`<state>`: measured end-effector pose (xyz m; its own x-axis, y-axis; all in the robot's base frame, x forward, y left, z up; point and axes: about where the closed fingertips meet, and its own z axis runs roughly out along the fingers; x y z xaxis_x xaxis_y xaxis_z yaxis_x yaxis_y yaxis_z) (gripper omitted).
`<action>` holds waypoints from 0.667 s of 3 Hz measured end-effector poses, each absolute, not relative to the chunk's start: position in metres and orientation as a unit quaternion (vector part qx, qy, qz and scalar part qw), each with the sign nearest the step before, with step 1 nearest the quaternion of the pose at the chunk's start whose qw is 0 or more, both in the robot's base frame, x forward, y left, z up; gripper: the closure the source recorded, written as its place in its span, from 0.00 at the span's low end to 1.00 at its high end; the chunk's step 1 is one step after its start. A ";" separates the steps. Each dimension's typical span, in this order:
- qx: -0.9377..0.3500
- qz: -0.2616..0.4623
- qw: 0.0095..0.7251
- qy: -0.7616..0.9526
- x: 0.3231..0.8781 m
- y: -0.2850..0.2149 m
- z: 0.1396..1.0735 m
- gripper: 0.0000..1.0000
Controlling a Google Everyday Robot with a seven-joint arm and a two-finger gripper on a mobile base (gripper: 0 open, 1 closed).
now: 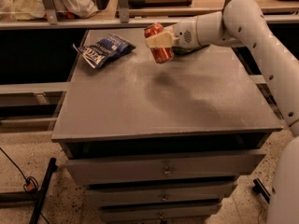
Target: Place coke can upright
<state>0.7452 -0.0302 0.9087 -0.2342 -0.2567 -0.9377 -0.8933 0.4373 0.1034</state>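
The coke can (pixel 159 43) is red with silver rims. It hangs in the air above the back middle of the grey cabinet top (pixel 163 101), leaning only a little from upright. My gripper (pixel 158 41) reaches in from the right on the white arm and is shut on the can, with a cream finger (pixel 159 40) across its middle. The can's shadow lies on the top below it.
A dark blue chip bag (pixel 103 48) lies at the back left of the top. A green snack bag (pixel 189 49) is mostly hidden behind my wrist. The cabinet has drawers (pixel 163 169) in front. A shelf rail runs behind.
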 end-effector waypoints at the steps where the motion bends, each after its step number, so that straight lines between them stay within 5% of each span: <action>1: -0.385 0.433 0.504 0.641 0.739 -0.028 0.927 1.00; 2: -0.380 0.488 0.525 0.585 0.732 -0.029 0.943 1.00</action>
<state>0.7316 -0.0288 0.9429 -0.1606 0.0671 -0.9847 -0.9565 0.2356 0.1720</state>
